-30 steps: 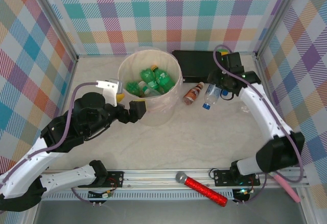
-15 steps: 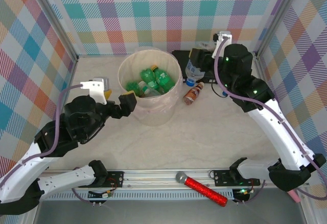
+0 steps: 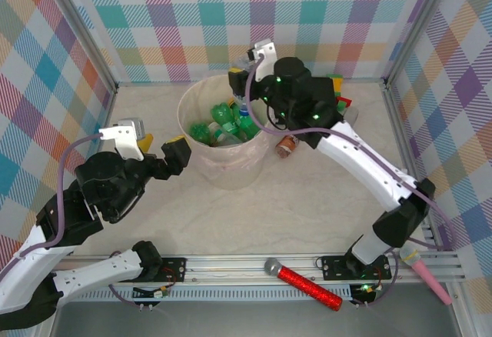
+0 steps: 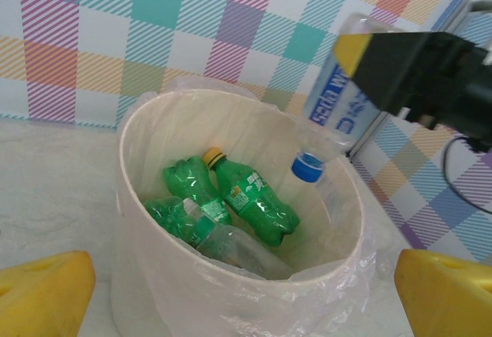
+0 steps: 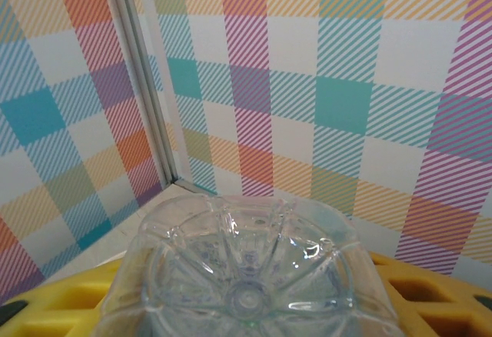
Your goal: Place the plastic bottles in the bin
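Note:
My right gripper [image 3: 247,77] is shut on a clear plastic bottle [image 3: 241,91] with a blue label, held cap down over the far rim of the bin [image 3: 231,169]. In the left wrist view that bottle [image 4: 338,98] hangs with its blue cap [image 4: 307,168] just inside the bin [image 4: 146,275]. The right wrist view looks onto the bottle's base [image 5: 246,275], which sits between yellow fingers [image 5: 430,295]. Green bottles [image 3: 231,119] and a clear one [image 4: 238,248] lie inside the bin. A brown bottle [image 3: 287,145] lies on the table to the right of the bin. My left gripper [image 3: 163,147] is open, left of the bin.
A red glittery microphone [image 3: 304,280] lies on the front rail. At the front right corner is a pink microphone [image 3: 430,277]. The right arm reaches across the back of the table. Plaid walls enclose the back and both sides.
My right arm has swung left from the back right, carrying the clear bottle to above the bin. My left gripper has drawn back to the left, away from the bin.

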You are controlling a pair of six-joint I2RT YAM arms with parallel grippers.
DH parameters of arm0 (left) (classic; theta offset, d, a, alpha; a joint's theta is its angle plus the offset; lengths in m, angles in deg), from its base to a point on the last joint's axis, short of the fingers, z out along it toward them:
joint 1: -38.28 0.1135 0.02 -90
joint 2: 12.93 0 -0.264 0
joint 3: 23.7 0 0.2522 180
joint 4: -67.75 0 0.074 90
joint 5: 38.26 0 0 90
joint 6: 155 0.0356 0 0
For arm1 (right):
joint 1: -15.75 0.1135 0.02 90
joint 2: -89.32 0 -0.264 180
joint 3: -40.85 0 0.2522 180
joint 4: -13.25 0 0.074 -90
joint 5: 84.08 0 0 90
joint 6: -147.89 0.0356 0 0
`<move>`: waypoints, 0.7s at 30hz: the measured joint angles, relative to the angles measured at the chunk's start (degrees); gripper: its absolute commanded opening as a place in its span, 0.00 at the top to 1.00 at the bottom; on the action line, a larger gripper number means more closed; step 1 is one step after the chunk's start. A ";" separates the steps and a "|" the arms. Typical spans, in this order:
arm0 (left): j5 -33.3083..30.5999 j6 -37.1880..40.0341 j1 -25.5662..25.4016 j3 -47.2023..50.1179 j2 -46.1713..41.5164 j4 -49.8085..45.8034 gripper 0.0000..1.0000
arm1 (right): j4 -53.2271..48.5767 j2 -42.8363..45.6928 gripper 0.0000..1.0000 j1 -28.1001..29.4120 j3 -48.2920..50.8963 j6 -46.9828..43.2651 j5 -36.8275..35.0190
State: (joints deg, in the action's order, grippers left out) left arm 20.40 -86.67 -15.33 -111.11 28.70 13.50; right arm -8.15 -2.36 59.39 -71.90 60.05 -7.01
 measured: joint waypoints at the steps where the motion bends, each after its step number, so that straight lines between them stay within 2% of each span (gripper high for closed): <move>1: 0.11 0.00 0.00 0.00 0.00 0.00 0.00 | 0.50 -1.25 0.50 0.00 -0.66 -0.11 0.20; 9: 0.48 -0.22 0.00 -0.11 0.68 -0.11 0.00 | 4.04 -10.56 0.49 0.17 -7.34 -1.01 1.01; 10: 0.63 -0.22 0.00 -0.11 0.68 -0.11 0.00 | 4.17 -11.56 0.46 0.22 -8.02 -0.98 1.05; 11: 0.74 -0.24 0.00 -0.11 0.68 -0.11 0.00 | 4.17 -12.61 0.37 0.26 -8.79 -0.96 1.14; 12: 0.76 -0.24 0.00 -0.13 0.68 -0.13 0.00 | 4.17 -13.60 0.22 0.28 -9.49 -0.94 1.42; 13: 0.76 -0.28 0.00 -0.17 0.68 -0.28 0.00 | 4.13 -14.27 0.17 0.33 -9.81 -0.76 1.55; 17: 0.74 -0.46 0.00 -0.46 0.61 -0.90 0.00 | 3.26 -15.45 0.03 0.63 -10.01 -1.01 1.64; 21: 0.74 -0.46 0.00 -0.46 0.52 -1.36 0.00 | 2.84 -15.08 0.02 1.03 -9.99 -1.16 1.60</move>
State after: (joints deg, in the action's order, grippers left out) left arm 21.15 -87.13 -15.33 -111.57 29.22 12.14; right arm -5.31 -17.44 60.42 -81.88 58.89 -5.42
